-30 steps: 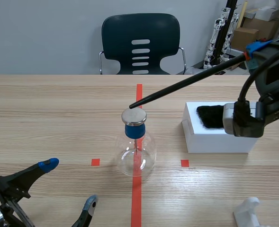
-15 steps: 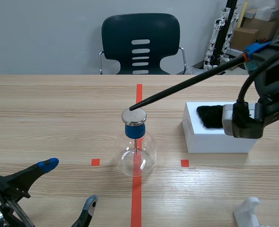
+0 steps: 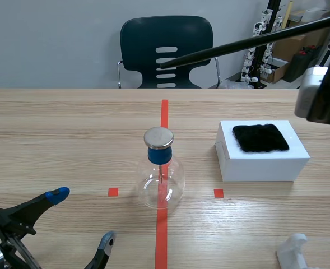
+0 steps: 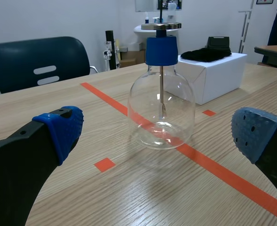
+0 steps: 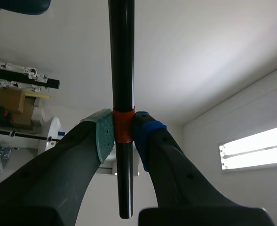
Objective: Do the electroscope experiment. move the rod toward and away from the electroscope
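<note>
Lifted rod [image 3: 249,42] high off electroscope [image 3: 161,171].
Gripped it tight in right gripper [image 5: 123,134]; held left gripper [image 4: 159,133] gaping, empty.

The black rod [image 3: 243,43], ringed by an orange-red band, slants high, its tip well above the electroscope [image 3: 160,168], an upright clear flask with blue stopper and metal disc.

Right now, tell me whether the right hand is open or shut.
The right hand is shut on the rod: its two pads press the rod's orange band from either side.
</note>
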Tool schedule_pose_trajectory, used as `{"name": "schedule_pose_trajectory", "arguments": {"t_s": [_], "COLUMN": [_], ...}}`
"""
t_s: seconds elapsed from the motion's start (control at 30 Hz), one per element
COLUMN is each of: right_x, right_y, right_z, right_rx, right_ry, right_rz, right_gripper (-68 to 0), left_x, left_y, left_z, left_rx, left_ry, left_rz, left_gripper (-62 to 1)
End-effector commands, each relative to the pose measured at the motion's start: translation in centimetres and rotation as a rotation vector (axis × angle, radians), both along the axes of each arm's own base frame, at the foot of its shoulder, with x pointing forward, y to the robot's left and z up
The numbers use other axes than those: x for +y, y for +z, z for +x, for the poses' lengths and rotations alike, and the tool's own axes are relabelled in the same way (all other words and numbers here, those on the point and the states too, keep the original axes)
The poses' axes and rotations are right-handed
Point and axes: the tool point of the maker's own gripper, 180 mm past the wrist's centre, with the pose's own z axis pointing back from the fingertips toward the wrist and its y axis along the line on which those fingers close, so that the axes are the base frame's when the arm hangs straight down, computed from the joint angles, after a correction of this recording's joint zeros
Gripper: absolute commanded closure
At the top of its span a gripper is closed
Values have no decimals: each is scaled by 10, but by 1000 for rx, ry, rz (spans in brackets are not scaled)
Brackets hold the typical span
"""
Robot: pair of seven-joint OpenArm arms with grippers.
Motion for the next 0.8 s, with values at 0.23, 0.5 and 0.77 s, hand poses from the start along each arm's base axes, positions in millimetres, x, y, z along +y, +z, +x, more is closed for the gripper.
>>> {"name": "schedule_pose_trajectory", "arguments": {"t_s": [0.23,0.5,0.77], "right_x": [-41,-70,-86], "right_y": [22,36,24], "right_z": [-10,-20,-28], "right_rx": [5,13,75], "right_ry": [-51,-76,-94], "right_rz": [127,205,221], "right_gripper": [-10,-10,-11], "left_x": [0,0,0], "left_y": [7,7,7], "left_z": [1,1,1], "left_rx": [-25,-25,-25], "left_ry": [1,1,1], "left_rz": [-22,-22,-21], "left_gripper": [-623,-623,-623]}}
